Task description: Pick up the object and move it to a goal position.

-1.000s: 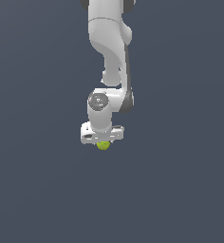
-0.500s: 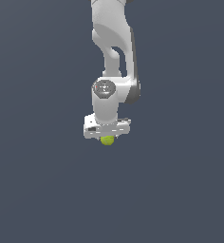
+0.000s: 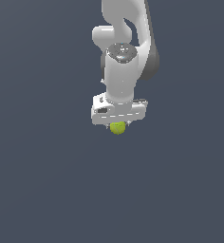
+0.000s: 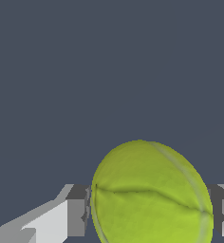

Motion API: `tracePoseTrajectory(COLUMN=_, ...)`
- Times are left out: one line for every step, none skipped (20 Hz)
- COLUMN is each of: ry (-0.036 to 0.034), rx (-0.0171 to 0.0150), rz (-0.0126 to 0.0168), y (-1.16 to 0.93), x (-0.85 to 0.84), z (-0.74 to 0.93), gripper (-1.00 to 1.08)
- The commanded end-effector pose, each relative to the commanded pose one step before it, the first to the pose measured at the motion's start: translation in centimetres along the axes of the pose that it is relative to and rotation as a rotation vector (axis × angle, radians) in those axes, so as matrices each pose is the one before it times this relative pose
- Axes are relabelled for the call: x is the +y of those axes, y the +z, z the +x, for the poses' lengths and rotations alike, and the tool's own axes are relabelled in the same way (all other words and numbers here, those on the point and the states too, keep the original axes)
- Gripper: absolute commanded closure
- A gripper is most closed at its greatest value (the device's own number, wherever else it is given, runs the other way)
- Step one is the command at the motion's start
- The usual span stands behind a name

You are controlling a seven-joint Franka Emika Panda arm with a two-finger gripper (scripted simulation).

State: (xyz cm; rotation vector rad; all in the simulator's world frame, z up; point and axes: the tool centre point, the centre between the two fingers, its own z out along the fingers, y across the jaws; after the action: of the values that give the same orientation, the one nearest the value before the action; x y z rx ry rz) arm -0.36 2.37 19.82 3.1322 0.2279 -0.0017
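So the white gripper point(image 3: 117, 124) has its fingers point(image 4: 77, 211) closed snug on the yellow-green ball point(image 3: 117, 127), one pad touching each side in the wrist view. From the exterior view the ball pokes out just below the gripper's wide white body, right under the arm's wrist. You can see a faint curved seam across the ball point(image 4: 152, 194). Everything around is plain dark grey background.

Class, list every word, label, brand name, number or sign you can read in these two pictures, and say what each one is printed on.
None: no readable text in either view.
ball: curved seam lines only, no brand or number.
hand: plain white, shut on the ball, no label.
background: plain dark grey, no sign.
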Motion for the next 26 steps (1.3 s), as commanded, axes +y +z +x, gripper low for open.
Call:
tracePoseTrajectory(ry=0.0001, rx=0.00115, rz=-0.00083, y=-3.009, x=-1.288, z=0.215, gripper=1.08)
tracePoseTrajectory(ry=0.0, rx=0.0, rz=0.0, y=-1.137, x=-0.495, z=0.097, gripper=1.08)
tracePoseTrajectory(ry=0.0, rx=0.0, rz=0.0, y=-1.124, x=-0.489, z=0.098, gripper=1.08)
tracePoseTrajectory(ry=0.0, rx=0.0, rz=0.0, y=-1.112, x=-0.484, z=0.099, gripper=1.08)
tracePoseTrajectory(ry=0.0, rx=0.0, rz=0.0, y=-1.101, x=-0.48, z=0.1, gripper=1.08)
tracePoseTrajectory(ry=0.0, rx=0.0, rz=0.0, y=-1.09, x=-0.475, z=0.101, gripper=1.08)
tracePoseTrajectory(ry=0.0, rx=0.0, rz=0.0, y=-1.08, x=-0.471, z=0.102, gripper=1.08)
tracePoseTrajectory(ry=0.0, rx=0.0, rz=0.0, y=-1.069, x=-0.467, z=0.104, gripper=1.08)
tracePoseTrajectory(ry=0.0, rx=0.0, rz=0.0, y=-1.059, x=-0.463, z=0.106, gripper=1.08)
tracePoseTrajectory(ry=0.0, rx=0.0, rz=0.0, y=-1.049, x=-0.459, z=0.107, gripper=1.08)
tracePoseTrajectory(ry=0.0, rx=0.0, rz=0.0, y=-1.038, x=-0.455, z=0.109, gripper=1.08)
tracePoseTrajectory(ry=0.0, rx=0.0, rz=0.0, y=-1.027, x=-0.451, z=0.111, gripper=1.08)
tracePoseTrajectory(ry=0.0, rx=0.0, rz=0.0, y=-1.016, x=-0.447, z=0.113, gripper=1.08)
tracePoseTrajectory(ry=0.0, rx=0.0, rz=0.0, y=-1.004, x=-0.442, z=0.115, gripper=1.08)
tracePoseTrajectory(ry=-0.0001, rx=-0.00004, rz=0.00068, y=-0.97, x=-0.41, z=0.116, gripper=1.08)
tracePoseTrajectory(ry=0.0, rx=0.0, rz=0.0, y=-0.925, x=-0.408, z=0.112, gripper=1.08)
tracePoseTrajectory(ry=0.0, rx=0.0, rz=0.0, y=-0.881, x=-0.39, z=0.11, gripper=1.08)
tracePoseTrajectory(ry=0.0, rx=0.0, rz=0.0, y=-0.841, x=-0.373, z=0.108, gripper=1.08)
tracePoseTrajectory(ry=0.0, rx=0.0, rz=0.0, y=-0.805, x=-0.357, z=0.106, gripper=1.08)
tracePoseTrajectory(ry=0.0, rx=0.0, rz=0.0, y=-0.77, x=-0.342, z=0.104, gripper=1.08)
tracePoseTrajectory(ry=0.0, rx=0.0, rz=0.0, y=-0.738, x=-0.328, z=0.103, gripper=1.08)
tracePoseTrajectory(ry=0.00011, rx=0.00002, rz=0.00068, y=-0.711, x=-0.279, z=0.101, gripper=1.08)
tracePoseTrajectory(ry=0.0, rx=0.0, rz=0.0, y=-0.679, x=-0.302, z=0.1, gripper=1.08)
tracePoseTrajectory(ry=0.0, rx=0.0, rz=0.0, y=-0.652, x=-0.29, z=0.099, gripper=1.08)
tracePoseTrajectory(ry=0.0, rx=0.0, rz=0.0, y=-0.625, x=-0.279, z=0.097, gripper=1.08)
tracePoseTrajectory(ry=0.0, rx=0.0, rz=0.0, y=-0.592, x=-0.264, z=0.095, gripper=1.08)
